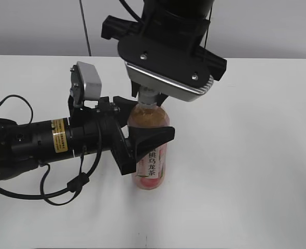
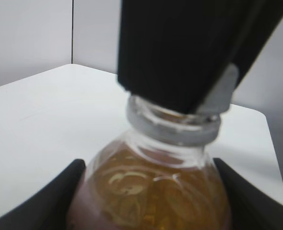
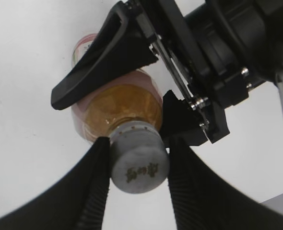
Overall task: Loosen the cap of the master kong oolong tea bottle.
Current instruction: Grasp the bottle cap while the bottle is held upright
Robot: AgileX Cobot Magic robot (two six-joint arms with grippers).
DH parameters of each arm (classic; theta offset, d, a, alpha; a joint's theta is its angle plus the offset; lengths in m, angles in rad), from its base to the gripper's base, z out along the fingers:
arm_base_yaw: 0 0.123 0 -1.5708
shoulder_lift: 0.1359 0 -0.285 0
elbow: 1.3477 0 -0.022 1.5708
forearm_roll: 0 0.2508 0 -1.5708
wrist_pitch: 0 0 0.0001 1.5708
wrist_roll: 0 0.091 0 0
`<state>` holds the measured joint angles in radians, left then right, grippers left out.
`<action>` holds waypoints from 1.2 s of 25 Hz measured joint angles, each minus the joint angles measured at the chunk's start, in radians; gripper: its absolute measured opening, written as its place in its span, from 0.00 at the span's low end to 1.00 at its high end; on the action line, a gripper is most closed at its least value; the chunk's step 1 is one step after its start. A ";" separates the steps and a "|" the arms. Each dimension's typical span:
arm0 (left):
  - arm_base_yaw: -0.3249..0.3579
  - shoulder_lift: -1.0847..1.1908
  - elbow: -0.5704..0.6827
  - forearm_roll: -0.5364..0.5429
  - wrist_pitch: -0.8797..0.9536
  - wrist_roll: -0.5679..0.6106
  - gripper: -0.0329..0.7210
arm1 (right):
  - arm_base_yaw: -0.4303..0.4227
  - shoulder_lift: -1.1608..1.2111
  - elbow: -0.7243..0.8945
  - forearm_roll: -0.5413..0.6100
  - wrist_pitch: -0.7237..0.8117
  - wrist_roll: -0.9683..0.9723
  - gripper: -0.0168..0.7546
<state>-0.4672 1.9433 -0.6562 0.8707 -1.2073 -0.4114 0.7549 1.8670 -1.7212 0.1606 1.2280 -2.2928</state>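
From the front, the bottle (image 1: 151, 155) stands upright mid-table (image 1: 256, 155), the left gripper (image 1: 142, 136) clamping its body from nine o'clock. The left wrist view shows amber tea between dark fingers (image 2: 55, 199). The right wrist view shows the right gripper (image 3: 136, 167) pinching the cap (image 3: 139, 163).

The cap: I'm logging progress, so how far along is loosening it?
Done: left fingers brace the bottle upright, and right fingers have closed on the cap. In hand: that grip. Left: letting go and twisting again; the cap sits fully on the neck.
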 joint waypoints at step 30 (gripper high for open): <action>0.001 0.000 0.000 0.002 -0.001 -0.001 0.66 | -0.001 0.012 -0.024 0.025 -0.012 1.065 0.77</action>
<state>-0.4663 1.9433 -0.6562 0.8726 -1.2083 -0.4129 0.7543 1.8794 -1.7456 0.1856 1.2162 -1.2277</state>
